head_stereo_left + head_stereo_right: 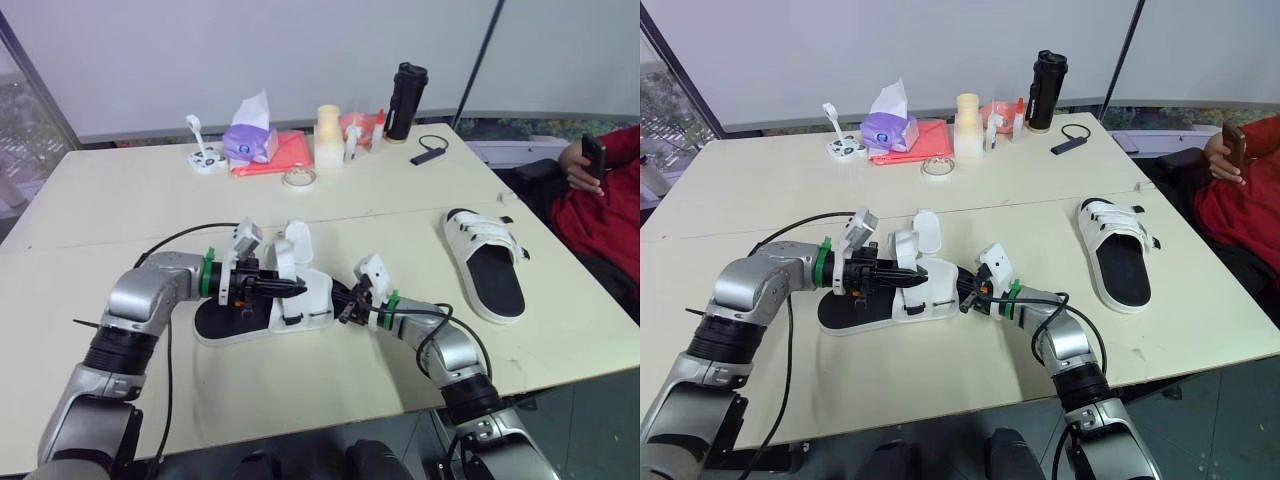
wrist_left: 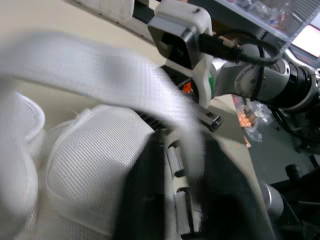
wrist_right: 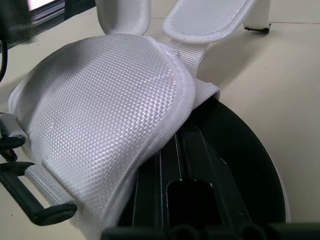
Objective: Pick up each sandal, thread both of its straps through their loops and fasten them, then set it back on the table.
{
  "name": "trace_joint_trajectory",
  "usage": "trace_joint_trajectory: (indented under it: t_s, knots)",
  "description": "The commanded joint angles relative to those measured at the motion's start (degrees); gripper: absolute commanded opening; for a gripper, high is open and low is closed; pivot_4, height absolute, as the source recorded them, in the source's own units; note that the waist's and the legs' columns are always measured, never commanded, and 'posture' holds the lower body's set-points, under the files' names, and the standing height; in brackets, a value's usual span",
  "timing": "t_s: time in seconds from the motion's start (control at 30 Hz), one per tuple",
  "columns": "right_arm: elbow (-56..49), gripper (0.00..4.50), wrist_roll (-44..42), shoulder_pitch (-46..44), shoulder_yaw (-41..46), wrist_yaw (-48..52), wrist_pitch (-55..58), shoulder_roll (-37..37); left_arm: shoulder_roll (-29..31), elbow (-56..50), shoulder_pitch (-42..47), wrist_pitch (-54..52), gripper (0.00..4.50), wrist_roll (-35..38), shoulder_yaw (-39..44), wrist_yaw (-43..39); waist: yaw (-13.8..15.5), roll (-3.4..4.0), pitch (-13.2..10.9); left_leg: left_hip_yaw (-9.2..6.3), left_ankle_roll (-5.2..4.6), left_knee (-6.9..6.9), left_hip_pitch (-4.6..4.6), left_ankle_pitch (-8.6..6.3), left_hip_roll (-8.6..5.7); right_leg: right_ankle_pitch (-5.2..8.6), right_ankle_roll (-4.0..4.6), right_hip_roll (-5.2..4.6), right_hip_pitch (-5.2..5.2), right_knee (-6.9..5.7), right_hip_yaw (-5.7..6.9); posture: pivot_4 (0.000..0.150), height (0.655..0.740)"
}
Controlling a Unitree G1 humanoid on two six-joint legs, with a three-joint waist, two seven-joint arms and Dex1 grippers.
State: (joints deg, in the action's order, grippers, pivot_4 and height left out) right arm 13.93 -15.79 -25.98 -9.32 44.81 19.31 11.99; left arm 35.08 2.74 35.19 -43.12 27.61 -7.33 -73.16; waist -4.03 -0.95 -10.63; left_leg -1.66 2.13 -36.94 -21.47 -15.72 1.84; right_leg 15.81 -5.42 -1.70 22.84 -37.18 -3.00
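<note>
My L end effector [image 1: 293, 287] is closing on strap [image 1: 284, 256], R end effector [image 1: 343, 306] can't tell; if sandal [image 1: 312, 296] slides, strap could pull out.

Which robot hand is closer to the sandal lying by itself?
Right. The right gripper is at the near sandal's end facing the lone sandal; the left gripper is at its straps, farther off.

The right gripper [image 3: 184, 170] lies on the sandal [image 3: 252, 165], along its black footbed, reaching under the white woven flap [image 3: 100, 100]. A black loop [image 3: 30, 202] sits just beside it. Two loose straps [image 3: 210, 17] rise beyond the flap, ahead of the gripper.
</note>
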Motion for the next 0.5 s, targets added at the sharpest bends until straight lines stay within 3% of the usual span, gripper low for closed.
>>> trace_joint_trajectory:
  t_s: [0.03,0.43,0.5]
  knots:
    - [3.12,0.00,2.20,1.66,-2.24,-0.35,2.31,-0.05,1.88,-2.60,-0.92,1.94,0.01,-1.41,-1.75,-0.93,0.03,0.00,0.00,0.00,0.00,0.01,0.01,0.00,0.00,0.00,0.01,0.00,0.00,0.00,0.00,0.150,0.7400]
    - [3.31,0.00,2.34,1.73,-2.18,-0.63,1.93,-0.14,0.86,-2.00,0.78,0.43,0.01,1.61,0.20,0.47,0.04,0.00,0.00,0.02,0.00,0.02,-0.01,0.00,0.00,0.03,0.08,0.01,0.01,0.00,0.01,0.150,0.7400]
    - [3.40,0.00,2.37,1.71,-2.24,-0.59,1.89,-0.17,1.55,-2.42,0.44,0.00,0.58,1.68,0.47,0.69,0.03,0.00,0.00,0.02,0.00,0.02,-0.01,0.00,0.00,0.03,0.08,0.01,0.01,0.00,0.01,0.150,0.7400]
